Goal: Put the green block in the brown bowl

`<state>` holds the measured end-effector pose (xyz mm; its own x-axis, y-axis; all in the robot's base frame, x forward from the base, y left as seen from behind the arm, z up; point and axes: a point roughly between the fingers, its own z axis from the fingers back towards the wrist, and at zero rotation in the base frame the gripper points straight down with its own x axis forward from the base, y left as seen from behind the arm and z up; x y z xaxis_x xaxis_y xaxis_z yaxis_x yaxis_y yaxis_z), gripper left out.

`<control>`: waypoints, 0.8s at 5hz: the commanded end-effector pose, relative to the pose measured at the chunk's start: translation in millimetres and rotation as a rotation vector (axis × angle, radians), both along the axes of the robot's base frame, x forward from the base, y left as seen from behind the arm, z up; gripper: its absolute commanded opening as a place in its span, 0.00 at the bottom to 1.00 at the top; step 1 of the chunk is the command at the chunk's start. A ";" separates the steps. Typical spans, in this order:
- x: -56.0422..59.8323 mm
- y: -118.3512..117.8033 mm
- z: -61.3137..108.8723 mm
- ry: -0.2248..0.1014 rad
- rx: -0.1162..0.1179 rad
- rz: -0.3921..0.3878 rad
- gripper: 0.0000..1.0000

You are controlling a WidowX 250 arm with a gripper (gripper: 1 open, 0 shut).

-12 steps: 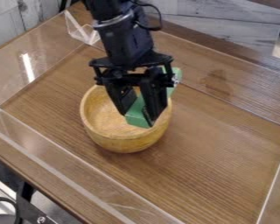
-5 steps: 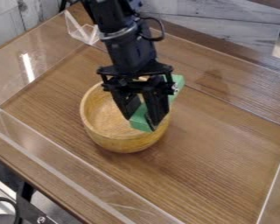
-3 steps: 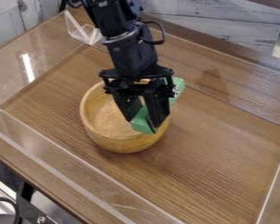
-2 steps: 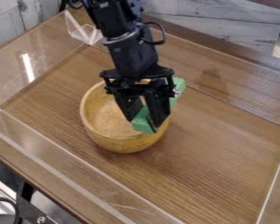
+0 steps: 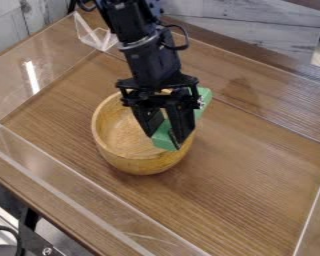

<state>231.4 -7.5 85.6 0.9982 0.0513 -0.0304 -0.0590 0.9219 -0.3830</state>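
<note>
The brown bowl [image 5: 109,141] stands on the wooden table at the middle of the view. The green block [image 5: 164,142] is tilted: its lower end is inside the bowl near the right wall, and its upper end [image 5: 200,97] sticks out over the right rim. My gripper [image 5: 168,136] points steeply down into the bowl. Its black fingers [image 5: 151,122] stand on either side of the block, shut on it. Much of the block's middle is hidden behind the fingers.
Clear panels stand as low walls around the wooden table [image 5: 243,180], and one runs along the front left. A clear plastic stand is by the arm at the upper left. The table's edge drops off at the lower left.
Since the oldest frame the gripper and the green block have shifted slightly right and lower in the bowl. Over the last second nothing has moved.
</note>
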 end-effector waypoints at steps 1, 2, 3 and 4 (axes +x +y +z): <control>13.6 5.5 11.3 -0.064 0.007 -0.001 0.00; 15.2 6.6 10.2 -0.065 0.004 -0.001 0.00; 16.8 7.6 9.1 -0.065 0.001 -0.001 0.00; 18.3 8.3 8.4 -0.065 -0.003 -0.002 0.00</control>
